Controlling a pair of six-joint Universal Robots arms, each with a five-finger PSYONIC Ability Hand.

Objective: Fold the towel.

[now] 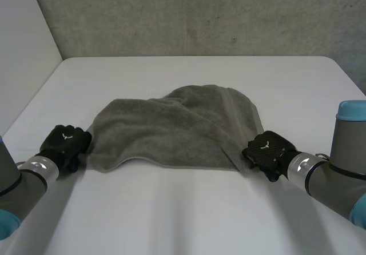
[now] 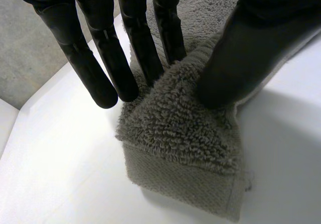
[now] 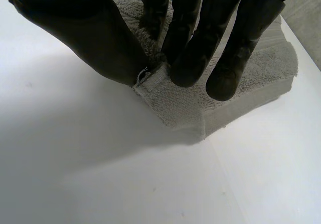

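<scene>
– Left hand [image 1: 66,142]: what has it got?
– A near corner of the towel [image 1: 171,129]. Seen from its own wrist, the thumb [image 2: 251,53] presses down on the fluffy top of that corner. Some of the fingers [image 2: 168,28] go in behind the raised fold, so the cloth is pinched between thumb and fingers. The other fingers point out straight just beside the cloth, over the bare table [image 1: 183,215].
– And the right hand [image 1: 269,150]?
– It has the other near corner. Its thumb and fingers [image 3: 190,58] close on the hemmed tip, which pokes out just past the fingertips. One finger hangs over the cloth beside the pinch.
– Is either corner lifted?
– The one in the left hand is raised a little and doubled over under the thumb. The one in the right hand sits low, close to the table.
– Where does the towel lie?
– It is spread on the white table between the two hands and reaches away from them toward the grey wall [image 1: 200,15]. Its near edge runs from one hand to the other with a slight bow. The far side is rounded and humped, not square. A woven band slants from that hump down toward the right hand.
– And the arms?
– Each forearm comes in low over the table, on the outer side of its own corner.
</scene>
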